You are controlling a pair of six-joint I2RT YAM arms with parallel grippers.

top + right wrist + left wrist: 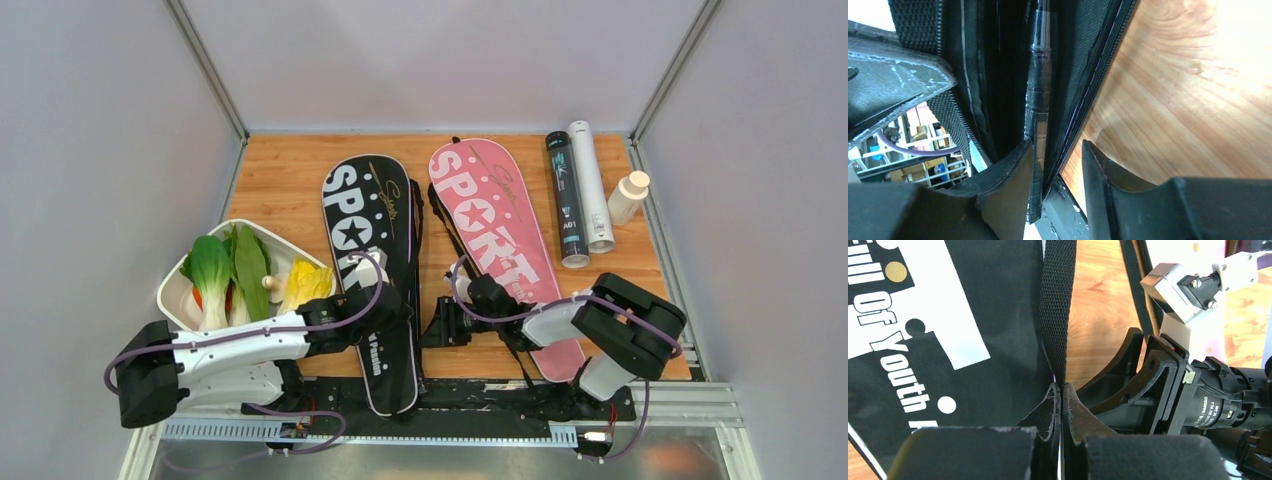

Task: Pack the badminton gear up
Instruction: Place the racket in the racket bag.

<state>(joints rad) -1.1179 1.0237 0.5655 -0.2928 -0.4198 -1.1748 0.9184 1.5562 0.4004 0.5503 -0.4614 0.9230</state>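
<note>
A black "SPORT" racket bag (pixel 365 230) and a pink one (pixel 485 215) lie side by side on the wooden table. A black tube (pixel 566 200) and a white tube (pixel 590 185) lie at the back right. My left gripper (pixel 400 300) (pixel 1061 390) is shut on the black bag's strap (pixel 1058 305) at the bag's right edge. My right gripper (pixel 432 328) (pixel 1055 155) is open at the bag's mouth. A black-wrapped racket handle (pixel 1040 100) and the bag's zipper edge (pixel 1083 100) lie between its jaws. Racket heads and shuttlecocks are hidden.
A white tray (pixel 175 285) of vegetables sits at the left, next to my left arm. A small white bottle (pixel 628 196) with a tan cap stands by the tubes at the right wall. Grey walls enclose the table on three sides.
</note>
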